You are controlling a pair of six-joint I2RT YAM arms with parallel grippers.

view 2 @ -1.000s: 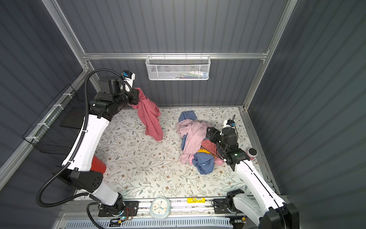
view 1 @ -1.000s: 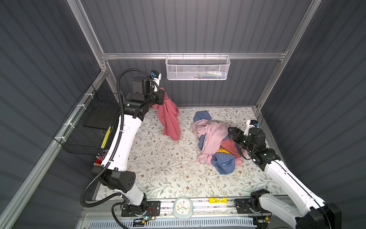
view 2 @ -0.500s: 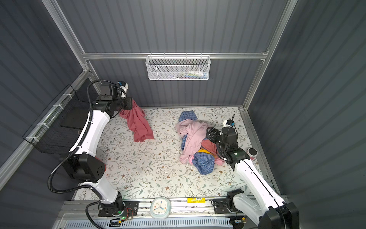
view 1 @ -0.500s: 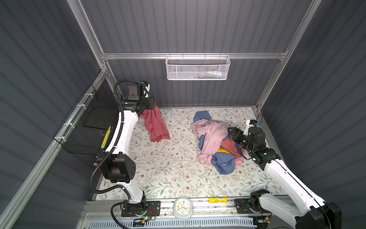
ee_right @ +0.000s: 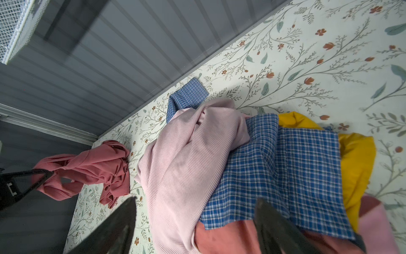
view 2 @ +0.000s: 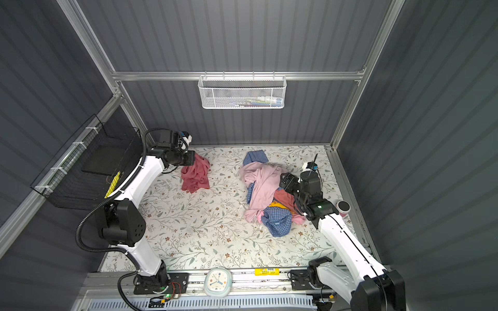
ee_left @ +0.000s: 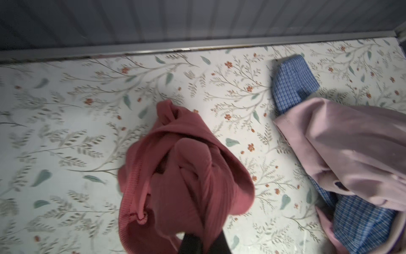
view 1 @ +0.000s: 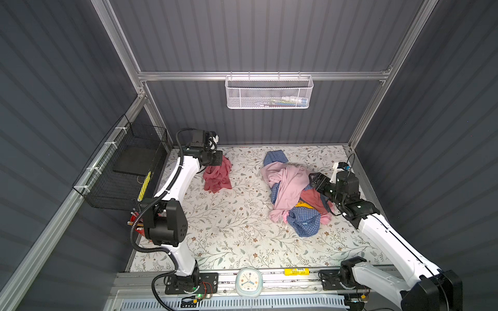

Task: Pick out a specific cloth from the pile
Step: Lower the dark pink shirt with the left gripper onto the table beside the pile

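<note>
The cloth [view 1: 217, 176], a plain dusty rose garment, is clamped at a gathered fold between the fingers [ee_left: 190, 242] of the left gripper [ee_left: 204, 237]. The jaws are closed together on bunched fabric, and only their dark tips show under it in the left wrist view. From that pinch the material falls in loose twisted folds. Its lower part is slumped on the floral table [view 1: 229, 229], near the back left corner. It lies well apart from the pile [view 1: 293, 194], with bare tabletop between them. Assessment of handling: the fabric is soft, limp and light, a fine ribbed knit with a thicker ribbed hem. It has no stiffness, so it will hang and trail from whatever point is held, and it should not slip readily from a firm pinch. The recommended hold is a thick gathered bunch or the ribbed hem, since a single thin layer may pull free. The present hold appears adequate. Risk noted: trailing ends may drag on the table if the cloth is carried low. The right gripper [ee_right: 195, 199] stands with its fingers [ee_right: 114, 226] wide apart and holds nothing. It hovers at the pile's right edge, over the blue checked fabric [ee_right: 274, 167] and the orange-red piece [ee_right: 230, 239], with the pale pink garment [ee_right: 189, 149] just beside.
</note>
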